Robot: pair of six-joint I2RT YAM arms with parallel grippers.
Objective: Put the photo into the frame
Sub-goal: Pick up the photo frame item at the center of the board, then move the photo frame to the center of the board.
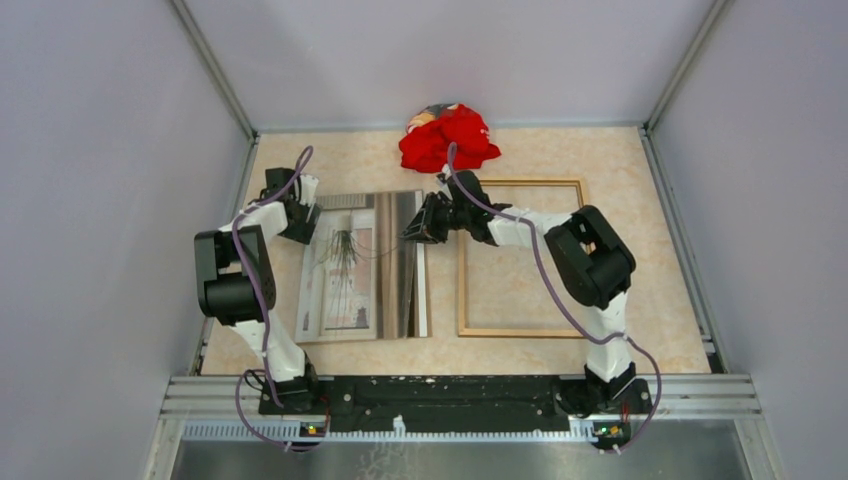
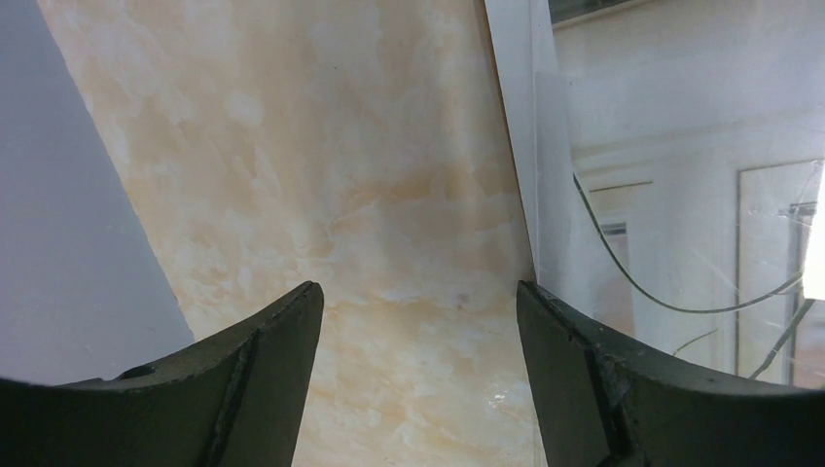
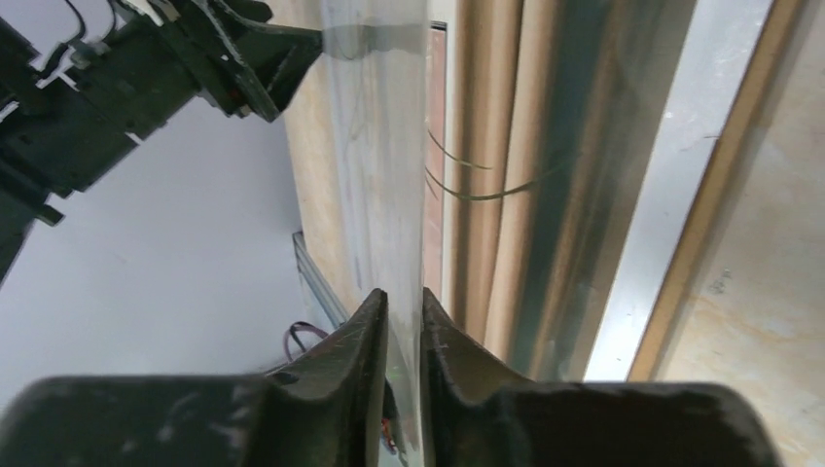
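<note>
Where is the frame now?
Top view: the frame lies flat on the table, right of centre, under the right arm, beside the photo.

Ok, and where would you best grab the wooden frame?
Probably the near strip, from straight above: the frame lies flat with an open middle, so one finger goes inside, one outside. The right arm overhangs the far half, the right gripper shut on a clear sheet.

One each: photo (image 1: 345,290), frame (image 1: 520,333), clear sheet (image 3: 389,175), cloth (image 1: 450,142)
</note>
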